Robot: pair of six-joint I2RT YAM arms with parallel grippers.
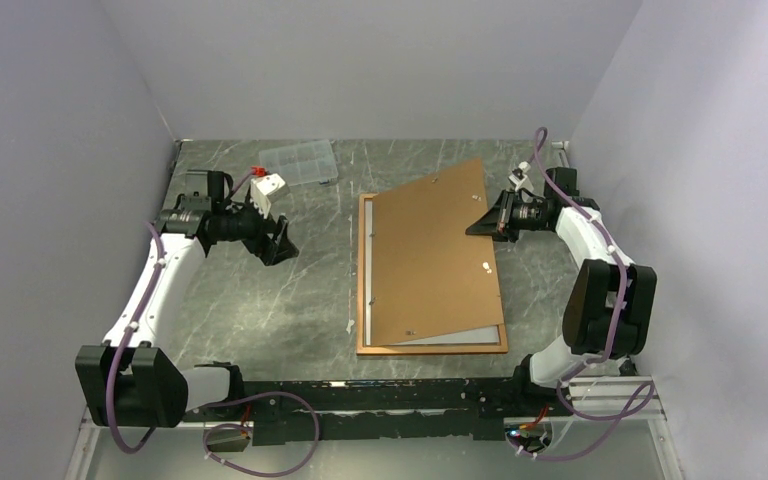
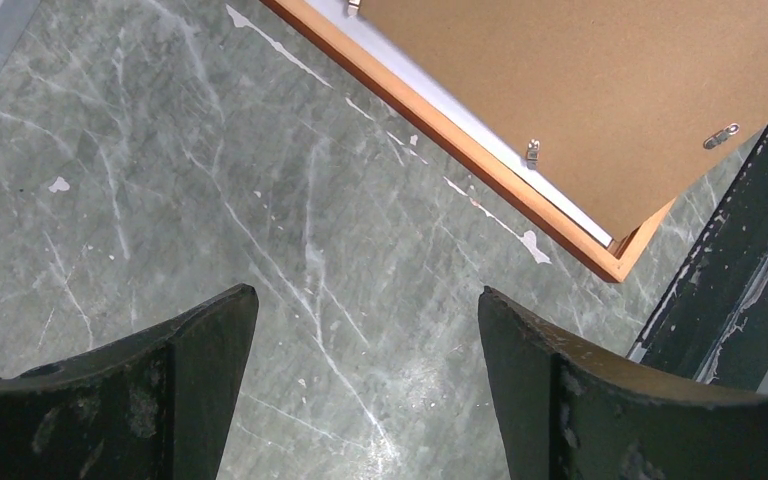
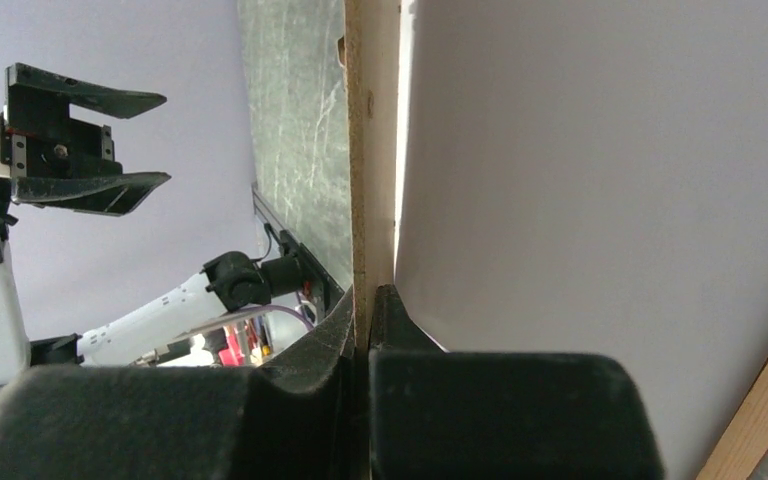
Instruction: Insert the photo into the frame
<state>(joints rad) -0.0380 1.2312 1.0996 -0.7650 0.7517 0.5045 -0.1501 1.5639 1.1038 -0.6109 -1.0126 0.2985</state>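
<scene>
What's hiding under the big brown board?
Under the brown board, a white sheet peeks out at its near edge, lying inside the orange frame. The board covers most of the sheet, so any picture on it is hidden.

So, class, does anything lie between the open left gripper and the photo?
Yes: the brown backing board lies skewed over the photo in the frame, its right edge pinched by the right gripper. From above, only white strips of the photo show.
</scene>
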